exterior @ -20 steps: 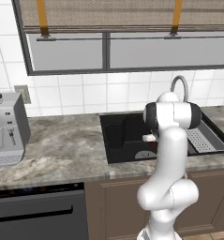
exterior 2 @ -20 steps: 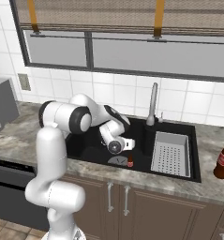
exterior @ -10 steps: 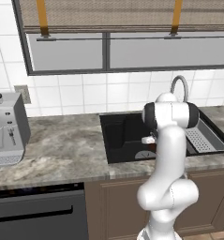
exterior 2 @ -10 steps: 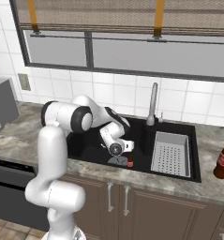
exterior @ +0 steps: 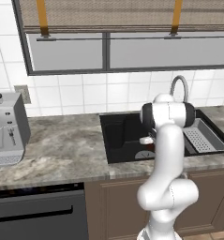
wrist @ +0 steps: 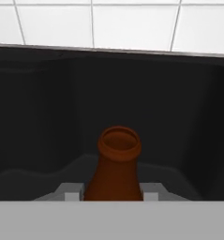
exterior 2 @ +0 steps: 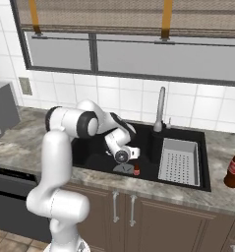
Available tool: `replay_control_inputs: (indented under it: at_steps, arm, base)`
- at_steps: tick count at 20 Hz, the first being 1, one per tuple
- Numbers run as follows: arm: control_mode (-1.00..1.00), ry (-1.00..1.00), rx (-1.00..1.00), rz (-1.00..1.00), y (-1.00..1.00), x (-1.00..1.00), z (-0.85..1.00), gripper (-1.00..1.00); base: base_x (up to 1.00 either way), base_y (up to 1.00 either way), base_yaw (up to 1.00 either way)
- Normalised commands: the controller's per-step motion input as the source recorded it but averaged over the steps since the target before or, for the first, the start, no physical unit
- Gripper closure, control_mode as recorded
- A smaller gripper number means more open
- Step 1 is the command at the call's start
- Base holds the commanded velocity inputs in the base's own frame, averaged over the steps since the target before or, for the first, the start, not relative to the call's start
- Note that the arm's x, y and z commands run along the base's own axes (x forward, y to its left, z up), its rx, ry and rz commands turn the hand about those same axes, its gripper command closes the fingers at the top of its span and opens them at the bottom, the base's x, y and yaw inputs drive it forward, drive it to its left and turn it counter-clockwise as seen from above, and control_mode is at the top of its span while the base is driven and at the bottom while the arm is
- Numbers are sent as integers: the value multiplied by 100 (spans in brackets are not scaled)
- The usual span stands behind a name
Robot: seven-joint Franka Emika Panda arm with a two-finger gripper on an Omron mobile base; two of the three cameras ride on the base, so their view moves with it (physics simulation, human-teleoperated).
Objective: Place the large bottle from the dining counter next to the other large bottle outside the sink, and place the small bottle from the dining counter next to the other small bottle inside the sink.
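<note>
Pincer (wrist: 112,197) clenched on small bottle (wrist: 114,168), low inside the sink (exterior 2: 94,152) basin. Placing step underway. A large bottle (exterior 2: 234,169) stands on the counter right of the sink. Next: set bottle upright, release, retreat upward.

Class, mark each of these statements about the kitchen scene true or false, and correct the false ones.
1. The end effector is shut on the small bottle. True.
2. The small bottle is held over the stone counter beside the coffee machine. False: it is held inside the black sink.
3. A large bottle stands on the counter outside the sink, past the drain tray. True.
4. The large bottle lies on its side. False: it stands upright.
5. The small bottle has a cap on. False: its mouth is open.
</note>
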Motion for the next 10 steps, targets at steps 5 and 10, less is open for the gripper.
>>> replay_control_inputs:
  at_steps: [5,10]
  arm:
    - [-100,0,0,1,8,23,-24,100]
    - [-100,0,0,1,2,22,-18,100]
  base:
    - [0,0,0]
    - [0,0,0]
